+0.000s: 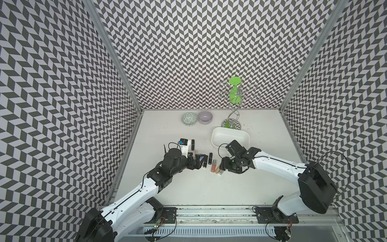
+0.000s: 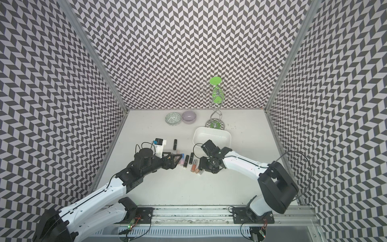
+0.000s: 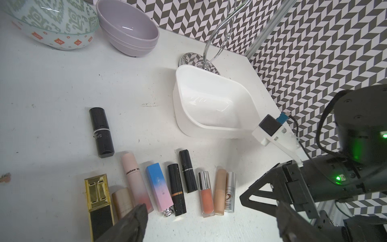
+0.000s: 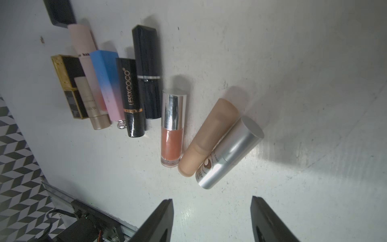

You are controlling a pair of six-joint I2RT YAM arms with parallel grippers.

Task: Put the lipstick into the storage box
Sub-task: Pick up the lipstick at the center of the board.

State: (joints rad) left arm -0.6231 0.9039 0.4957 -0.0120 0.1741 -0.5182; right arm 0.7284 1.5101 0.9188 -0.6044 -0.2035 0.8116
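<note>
With the right pincer (image 4: 211, 199) apart and empty, we are just short of the silver cylindrical metal lipstick (image 4: 232, 150), lying outside the white shallow plastic storage box (image 1: 228, 136) but near it, sparing the touching beige matte tube (image 4: 209, 136). The left pincer (image 3: 211, 213) hangs wide, empty.

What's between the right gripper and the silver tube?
Only bare tabletop, seen in the right wrist view; the right gripper sits just short of the silver tube.

robot lab cell: chevron-patterned walls (image 1: 188, 52), aluminium frame (image 1: 113, 54), white tabletop (image 1: 188, 188), base rail (image 1: 209, 213).
</note>
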